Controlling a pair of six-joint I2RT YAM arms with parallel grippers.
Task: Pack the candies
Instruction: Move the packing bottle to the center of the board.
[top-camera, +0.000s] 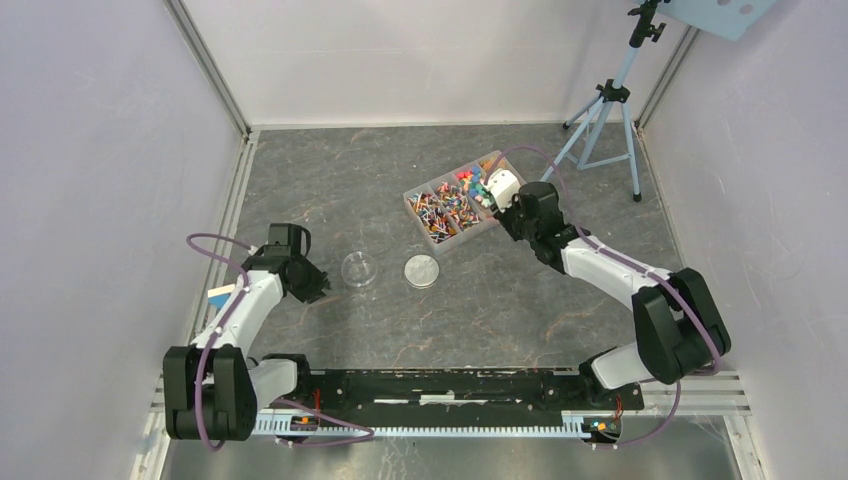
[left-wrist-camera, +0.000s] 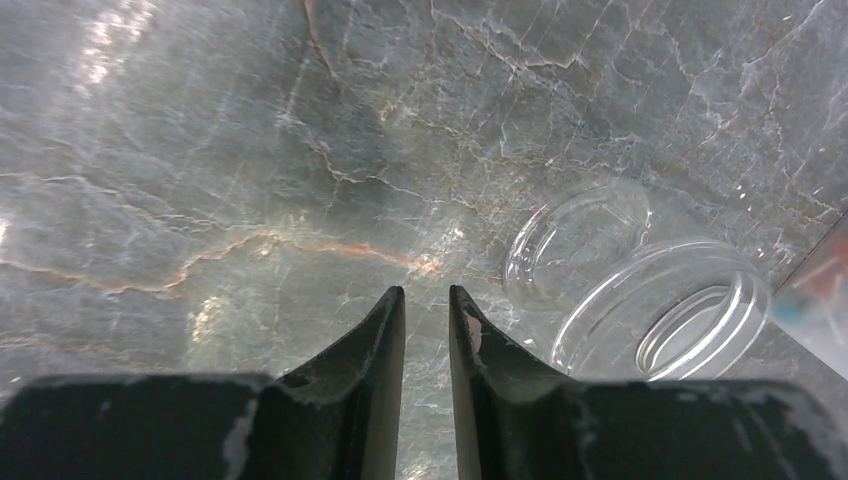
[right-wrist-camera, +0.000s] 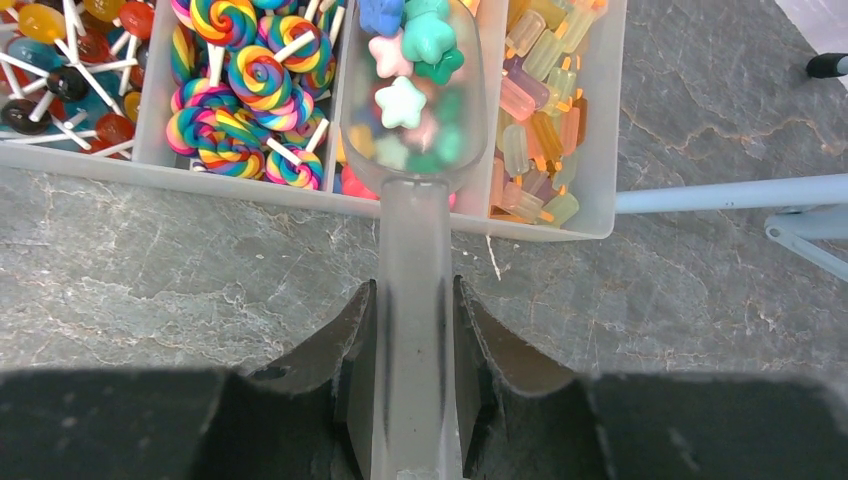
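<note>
Right wrist view has the right end effector clamped on the flat handle of a translucent scoop. One finger sits on each side, so the bowl sticks straight out ahead of the fingertips. The bowl is loaded with candies, small stars in pink, green, blue and white. It hangs over a middle compartment of the divided tray directly ahead. Swirled lollipops fill the compartment to the left of the scoop, and pale ice-lolly shapes fill the one to its right. Gripping the handle well back seems meant to keep the fingers out of the sweets and the bowl level. Whether the bowl touches the heap beneath I cannot tell.

Left wrist view shows the left end effector holding nothing, its fingers drawn nearly together with only a thin slit between them, low over the grey marbled worktop. A clear jar stands open ahead and to the right of those fingertips, near but apart. From above, a round grey lid lies just beyond the jar, on the side away from the left end effector.

I judge the scoop is filled and the carry to the jar comes next. The jar is well apart from the right end effector, to its left. A tilt on the way would spill stars. The left arm seems placed beside the jar to steady it.
</note>
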